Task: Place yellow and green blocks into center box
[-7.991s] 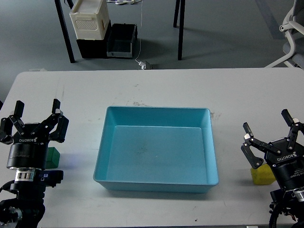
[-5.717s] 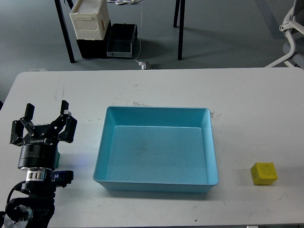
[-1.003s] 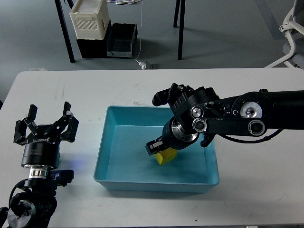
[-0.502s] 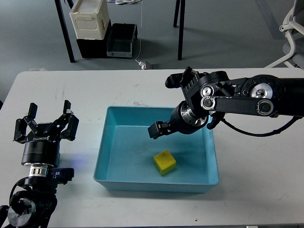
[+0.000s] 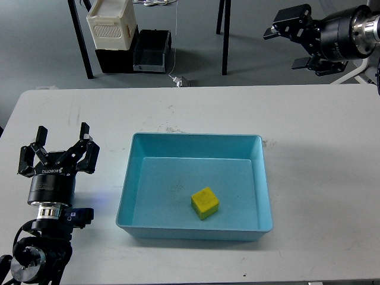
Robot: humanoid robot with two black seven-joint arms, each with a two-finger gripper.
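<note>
The yellow block point(image 5: 205, 203) lies tilted on the floor of the light blue box point(image 5: 133, 178) at the table's middle, a little right of centre. My left gripper point(image 5: 57, 145) is open and empty at the table's left side, pointing up. The green block does not show; the left gripper's body covers the spot by it. My right gripper point(image 5: 292, 40) is open and empty, raised high at the top right, beyond the table's far edge.
The white table point(image 5: 320, 154) has bare surface left and right of the box. On the floor behind stand a white crate point(image 5: 111, 24), a black box point(image 5: 151, 52), table legs and a chair point(image 5: 365, 35) at the far right.
</note>
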